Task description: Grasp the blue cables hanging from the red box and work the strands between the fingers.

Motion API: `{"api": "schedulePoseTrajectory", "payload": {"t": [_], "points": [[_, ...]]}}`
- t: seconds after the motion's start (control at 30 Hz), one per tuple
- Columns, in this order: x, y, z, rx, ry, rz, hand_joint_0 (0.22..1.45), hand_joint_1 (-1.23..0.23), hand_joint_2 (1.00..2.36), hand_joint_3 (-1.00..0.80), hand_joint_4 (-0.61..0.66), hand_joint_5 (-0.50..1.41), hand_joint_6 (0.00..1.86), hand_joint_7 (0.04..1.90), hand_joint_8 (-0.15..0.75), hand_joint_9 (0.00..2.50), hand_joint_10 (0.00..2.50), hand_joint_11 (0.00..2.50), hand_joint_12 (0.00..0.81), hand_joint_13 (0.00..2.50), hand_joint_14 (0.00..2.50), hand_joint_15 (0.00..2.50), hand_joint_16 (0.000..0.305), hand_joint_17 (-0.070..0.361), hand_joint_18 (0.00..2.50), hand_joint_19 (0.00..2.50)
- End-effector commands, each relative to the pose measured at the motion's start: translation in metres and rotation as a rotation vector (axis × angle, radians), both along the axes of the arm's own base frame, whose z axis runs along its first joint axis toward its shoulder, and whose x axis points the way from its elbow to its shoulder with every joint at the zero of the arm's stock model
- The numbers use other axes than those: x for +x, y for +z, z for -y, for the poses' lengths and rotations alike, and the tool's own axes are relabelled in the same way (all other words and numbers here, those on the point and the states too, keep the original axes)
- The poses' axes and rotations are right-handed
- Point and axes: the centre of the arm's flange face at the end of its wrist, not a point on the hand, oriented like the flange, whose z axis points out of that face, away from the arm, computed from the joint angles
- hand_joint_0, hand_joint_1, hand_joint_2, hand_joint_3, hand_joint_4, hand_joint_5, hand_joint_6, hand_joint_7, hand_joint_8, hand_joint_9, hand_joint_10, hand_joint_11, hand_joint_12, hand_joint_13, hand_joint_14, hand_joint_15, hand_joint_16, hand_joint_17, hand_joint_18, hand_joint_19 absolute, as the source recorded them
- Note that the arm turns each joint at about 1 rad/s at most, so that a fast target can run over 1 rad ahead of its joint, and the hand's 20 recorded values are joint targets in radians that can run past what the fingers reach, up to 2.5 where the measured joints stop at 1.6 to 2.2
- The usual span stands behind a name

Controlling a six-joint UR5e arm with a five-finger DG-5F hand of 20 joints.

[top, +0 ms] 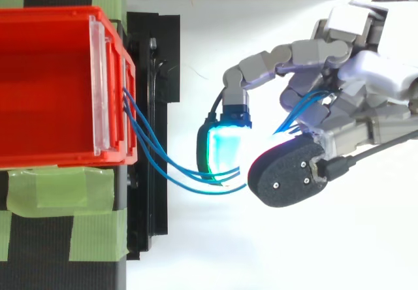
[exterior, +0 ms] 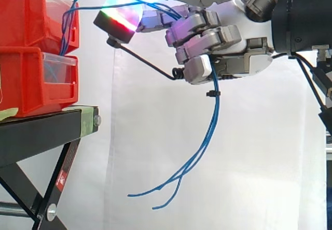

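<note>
The red box [exterior: 36, 12] sits at the left on its black stand [exterior: 41, 131]. The blue cables [top: 163, 166] leave its front edge, arch up across the gap and run into the hand [exterior: 228, 38], whose fingers are curled round them. The loose ends dangle well below the hand.

The span between box and hand has some slack (not much, by the look of the side view). A pull away from the box could draw it tight, and then either drag the box toward the stand's edge or tear the strands from wherever they are fixed. Loosening the fingers to work the strands could let one slide out and drop.

How the cables are anchored inside the box is hidden. The glow of the fingertips [top: 222, 149] washes out the strands passing there. I cannot tell which strand lies between which fingers, nor whether every strand is truly gripped.
</note>
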Motion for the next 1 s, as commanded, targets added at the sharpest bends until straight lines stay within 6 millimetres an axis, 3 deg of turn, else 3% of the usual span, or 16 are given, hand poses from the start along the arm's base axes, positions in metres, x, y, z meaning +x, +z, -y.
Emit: {"api": "schedulePoseTrajectory", "payload": {"t": [0.0, 0.4, 0.53, 0.67, 0.8, 0.97], "points": [[0.0, 0.0, 0.0, -0.004, -0.004, 0.002, 0.84, -0.73, 1.02, -0.46, -0.04, 0.43, 0.63, 1.12, 0.351, 1.18, 2.5, 2.1, 0.507, 1.55, 2.5, 1.25, 0.073, 0.163, 1.78, 0.68], [0.0, 0.001, 0.0, -0.049, -0.004, -0.008, 0.85, -0.75, 1.02, -0.5, -0.03, 0.23, 0.95, 0.92, 0.351, 1.18, 2.5, 2.1, 0.507, 1.55, 2.5, 1.25, 0.073, 0.163, 1.78, 0.68], [0.006, 0.01, -0.001, -0.045, -0.004, 0.01, 0.86, -0.76, 1.02, -0.53, -0.05, 0.19, 0.97, 0.9, 0.351, 1.18, 2.5, 2.1, 0.507, 1.55, 2.5, 1.25, 0.073, 0.163, 1.78, 0.68], [0.007, 0.014, 0.002, -0.046, -0.009, 0.007, 0.9, -0.79, 1.02, -0.5, -0.07, 0.08, 1.13, 0.81, 0.351, 1.18, 2.5, 2.1, 0.507, 1.55, 2.5, 1.25, 0.073, 0.163, 1.78, 0.68], [0.006, 0.014, 0.003, -0.047, -0.012, 0.002, 0.92, -0.8, 1.02, -0.5, -0.06, 0.06, 1.15, 0.78, 0.351, 1.18, 2.5, 2.1, 0.507, 1.55, 2.5, 1.25, 0.073, 0.163, 1.78, 0.68], [0.006, 0.014, 0.006, -0.047, -0.016, 0.0, 0.86, -0.79, 1.01, -0.67, -0.07, 0.14, 1.04, 0.85, 0.351, 1.18, 2.5, 2.1, 0.507, 1.55, 2.5, 1.25, 0.073, 0.163, 1.78, 0.68]]}}
